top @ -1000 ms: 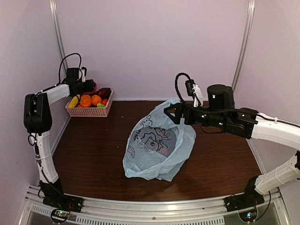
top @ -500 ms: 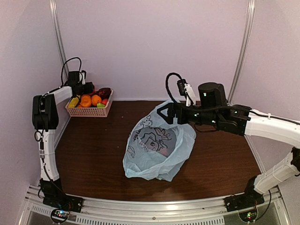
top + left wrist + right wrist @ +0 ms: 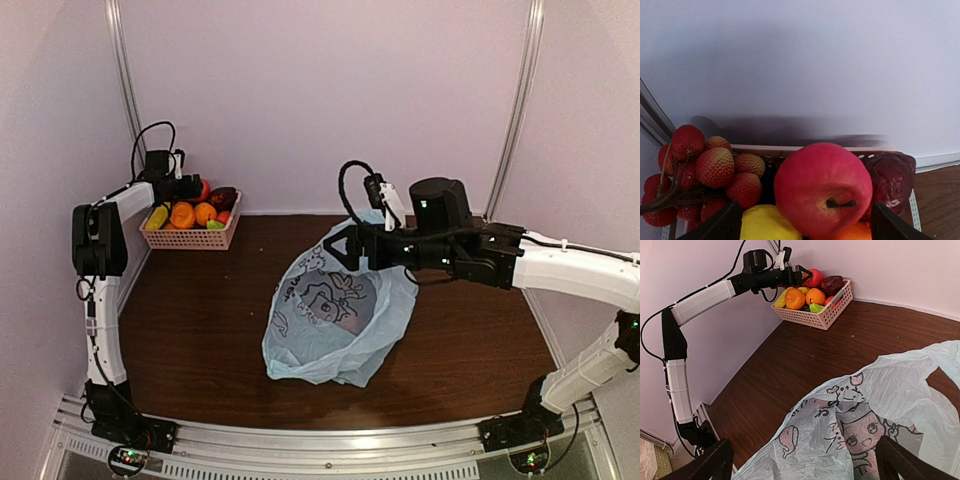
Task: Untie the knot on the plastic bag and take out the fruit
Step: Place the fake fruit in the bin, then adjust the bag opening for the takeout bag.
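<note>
The plastic bag lies crumpled mid-table, light blue with a cartoon print; it also fills the lower right of the right wrist view. No knot shows. A faint reddish shape shows through the bag. My right gripper hovers over the bag's far top edge, open and empty. My left gripper is open over the pink basket. A red apple lies just ahead of its fingertips on the other fruit. A bunch of red berries, a yellow piece and a dark red piece lie round it.
The basket stands in the far left corner against the back wall, with oranges in it. Bare brown table lies between basket and bag. Walls close in on left, back and right.
My right gripper has moved left over the top of the bag. My left gripper has barely shifted over the basket, and the red apple now shows beside it.
</note>
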Controlling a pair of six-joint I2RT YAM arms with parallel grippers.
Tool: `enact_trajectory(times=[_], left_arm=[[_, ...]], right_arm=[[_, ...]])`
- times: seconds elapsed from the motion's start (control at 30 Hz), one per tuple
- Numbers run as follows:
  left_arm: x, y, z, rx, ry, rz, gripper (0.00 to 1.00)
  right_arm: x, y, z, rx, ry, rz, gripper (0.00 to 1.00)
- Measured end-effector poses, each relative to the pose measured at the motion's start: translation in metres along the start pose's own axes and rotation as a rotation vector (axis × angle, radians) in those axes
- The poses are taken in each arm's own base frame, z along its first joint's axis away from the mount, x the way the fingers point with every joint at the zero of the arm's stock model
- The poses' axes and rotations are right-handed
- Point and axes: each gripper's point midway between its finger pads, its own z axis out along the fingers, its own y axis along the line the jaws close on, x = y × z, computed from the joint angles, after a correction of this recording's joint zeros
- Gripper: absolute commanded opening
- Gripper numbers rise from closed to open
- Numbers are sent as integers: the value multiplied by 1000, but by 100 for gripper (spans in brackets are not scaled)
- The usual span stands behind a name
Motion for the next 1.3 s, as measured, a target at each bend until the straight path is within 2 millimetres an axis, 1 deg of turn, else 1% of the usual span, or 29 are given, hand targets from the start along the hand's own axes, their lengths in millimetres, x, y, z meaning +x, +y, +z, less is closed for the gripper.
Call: enact_trajectory(times=[0.2,0.4,0.47,0.53,0.6,0.67,0.73,0.83,0.93,0.97,1.03,1.07,1.13,1.2,1.3], left_arm=[[1,-1,0,6,4,3,89],[0,-7,-2,39,6,3,90],[-3,-9,-5,47,7,3,90],[-9,-11,-11,53,0,4,91],[-21,-13,-22,58,-14,6,91],[-34,-17,-40,62,-32,5,91],[-49,-21,-63,68,-59,2,90],[-71,-31,-104,91,-112,-10,87],[-82,-43,-140,136,-153,-35,85],[-82,-48,-152,157,-157,-50,85],[-74,-59,-171,192,-149,-71,85],[-67,-65,-180,208,-140,-81,85],[-48,-83,-196,246,-108,-92,84],[-28,-107,-210,298,-70,-96,83],[10,-157,-235,407,2,-93,84]], right_arm=[[1,2,0,-3,2,-4,99],[1,2,0,-3,2,-4,99],[0,2,-1,-3,-1,-4,99],[-2,2,-3,-4,-7,-5,99],[-5,3,-6,-3,-19,-12,99],[-11,4,-12,-2,-37,-18,99],[-16,5,-19,1,-56,-22,99],[-23,2,-29,23,-85,-32,99],[-25,-6,-38,69,-96,-42,99],[-24,-10,-41,86,-99,-46,99],[-23,-15,-48,112,-103,-54,99],[-22,-18,-52,126,-104,-59,99],[-21,-23,-59,151,-104,-67,98],[-21,-27,-65,172,-104,-73,94],[-14,-26,-66,178,-78,-96,91]])
